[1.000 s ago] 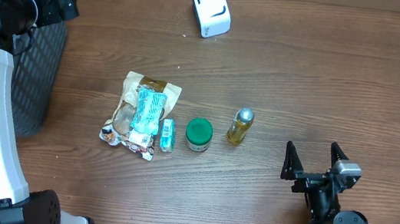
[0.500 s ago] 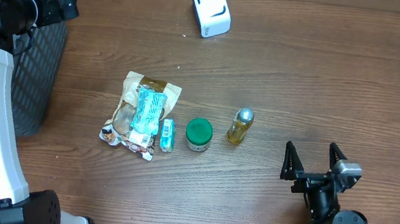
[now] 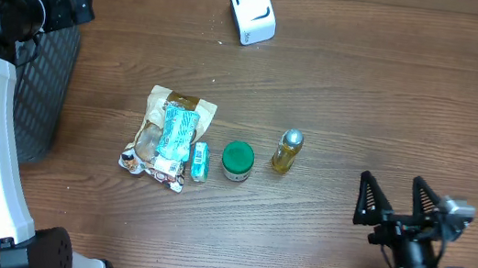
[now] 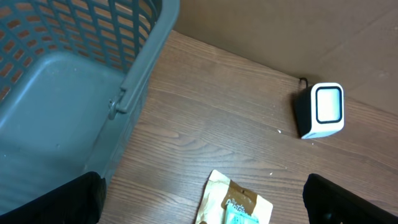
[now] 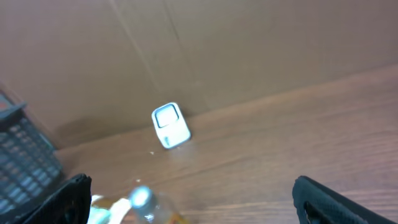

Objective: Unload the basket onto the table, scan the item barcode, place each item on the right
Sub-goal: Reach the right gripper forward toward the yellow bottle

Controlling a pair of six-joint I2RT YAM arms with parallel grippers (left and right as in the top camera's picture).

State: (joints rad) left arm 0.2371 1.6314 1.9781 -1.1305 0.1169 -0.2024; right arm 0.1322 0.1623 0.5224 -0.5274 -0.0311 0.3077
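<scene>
My right tool [image 3: 391,182] hangs at the near edge of the worktop [image 3: 364,95], jaws spread wide and empty, facing the row it must pick from: the bottle [image 3: 287,150] closest, then jar [image 3: 237,160], small box [image 3: 200,161] and bag [image 3: 169,139], all sitting untouched mid-worktop. My left tool [image 4: 202,193], likewise wide open and empty, hovers up beside the basket [image 4: 62,93], out of the way, I judge. The scanner [image 3: 252,12] stands at the far edge, well apart from every item, so one must be carried to it.

Checkout bench — scanner [image 3: 252,12], basket [image 3: 46,90].
</scene>
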